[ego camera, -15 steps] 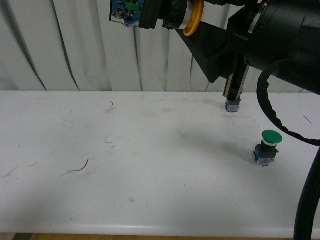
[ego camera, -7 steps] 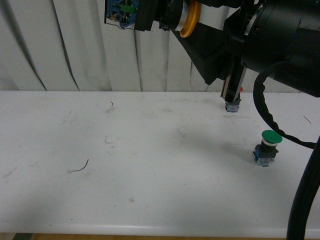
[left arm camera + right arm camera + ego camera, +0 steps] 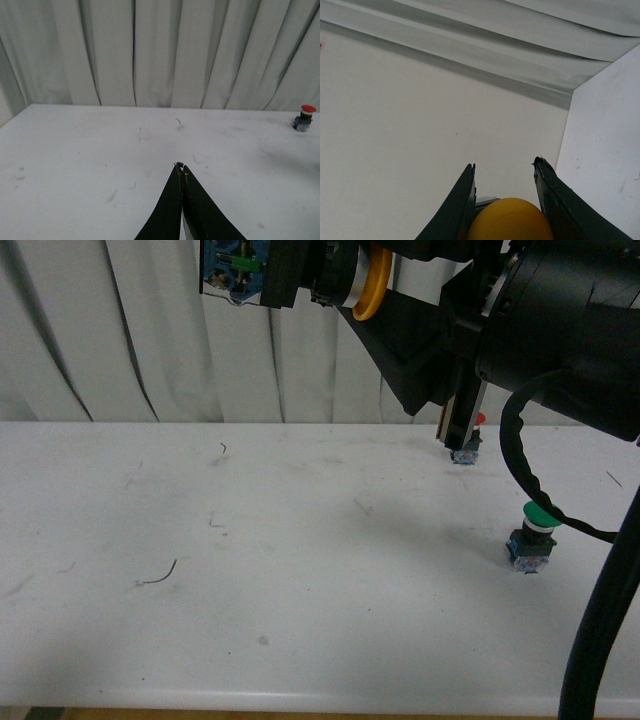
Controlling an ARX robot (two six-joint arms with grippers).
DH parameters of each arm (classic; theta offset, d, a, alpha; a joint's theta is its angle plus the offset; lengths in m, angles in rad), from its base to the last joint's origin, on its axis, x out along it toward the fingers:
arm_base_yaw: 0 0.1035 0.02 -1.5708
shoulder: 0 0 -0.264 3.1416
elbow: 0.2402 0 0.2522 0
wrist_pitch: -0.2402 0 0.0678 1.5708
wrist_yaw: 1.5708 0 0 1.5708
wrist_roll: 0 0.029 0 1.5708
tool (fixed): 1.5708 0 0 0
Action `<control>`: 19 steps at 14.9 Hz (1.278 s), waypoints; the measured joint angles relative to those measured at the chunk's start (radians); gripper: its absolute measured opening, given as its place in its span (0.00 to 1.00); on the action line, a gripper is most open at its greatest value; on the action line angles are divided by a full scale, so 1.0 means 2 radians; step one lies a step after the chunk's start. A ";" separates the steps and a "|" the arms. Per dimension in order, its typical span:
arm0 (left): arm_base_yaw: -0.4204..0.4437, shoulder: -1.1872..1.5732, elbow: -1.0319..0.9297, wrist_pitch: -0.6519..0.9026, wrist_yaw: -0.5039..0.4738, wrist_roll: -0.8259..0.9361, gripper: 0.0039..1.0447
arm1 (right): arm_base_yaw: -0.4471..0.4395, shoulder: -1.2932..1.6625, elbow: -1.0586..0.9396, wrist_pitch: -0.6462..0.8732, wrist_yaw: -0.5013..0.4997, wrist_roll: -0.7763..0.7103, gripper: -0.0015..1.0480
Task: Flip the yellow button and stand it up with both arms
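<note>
Front view: yellow button (image 3: pixel 300 270) is off the white table (image 3: pixel 300 630), held high at top centre of frame. It lies on its side, with the blue-and-black contact block toward upper left and the yellow cap toward the right, edge-on to the camera. The right arm (image 3: pixel 560 330) fills the upper right of the frame, and its black cable (image 3: pixel 520 465) loops down along the right edge

Right wrist view: right gripper (image 3: pixel 504 166) is clamped on the yellow button. The round cap is wedged between the two black fingers (image 3: pixel 462 210), and the jaws are spread only as wide as the cap

Left wrist view: left gripper (image 3: pixel 181 167) has its fingers pressed tip to tip with nothing between them, over bare tabletop

Other items, front view:
- red-capped button (image 3: pixel 470 445) stands upright on the table, right of centre near the back edge, partly hidden behind the right arm
- green-capped button (image 3: pixel 535 535) stands upright at lower right of the red one, apart from it
- thin dark curl (image 3: pixel 160 575) lies on the table at lower left
- white curtain (image 3: pixel 120 330) hangs across the back
</note>
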 joint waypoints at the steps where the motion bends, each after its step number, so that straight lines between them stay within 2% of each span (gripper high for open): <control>1: 0.000 0.000 0.000 0.005 0.000 0.000 0.01 | 0.000 0.000 0.000 -0.001 0.000 0.000 0.32; 2: 0.000 0.000 0.000 0.001 0.000 0.000 0.01 | 0.000 -0.001 -0.002 -0.001 0.000 -0.002 0.32; 5: 0.000 0.000 0.000 0.002 0.000 0.000 0.33 | -0.001 -0.007 -0.006 -0.002 0.007 -0.033 0.32; 7: 0.000 0.000 0.000 0.002 0.000 0.000 0.56 | -0.005 -0.024 -0.007 -0.001 0.028 -0.091 0.32; 8: 0.000 0.000 0.000 0.002 0.000 0.000 0.71 | -0.012 -0.042 -0.003 -0.032 0.064 -0.173 0.32; 9: 0.000 0.000 0.000 0.002 0.000 0.001 0.94 | -0.041 -0.053 0.021 -0.156 0.182 -0.371 0.32; 10: 0.000 0.000 0.000 0.002 0.000 0.001 0.94 | -0.068 -0.053 0.029 -0.182 0.256 -0.505 0.32; 11: 0.000 0.000 0.000 0.002 0.000 0.001 0.94 | -0.072 -0.053 0.029 -0.187 0.276 -0.537 0.32; 14: 0.000 0.000 0.000 0.002 0.000 0.001 0.94 | -0.088 -0.038 0.049 -0.200 0.282 -0.590 0.32; 19: 0.000 0.000 0.000 0.002 0.000 0.001 0.94 | -0.147 0.036 0.126 -0.241 0.267 -0.639 0.32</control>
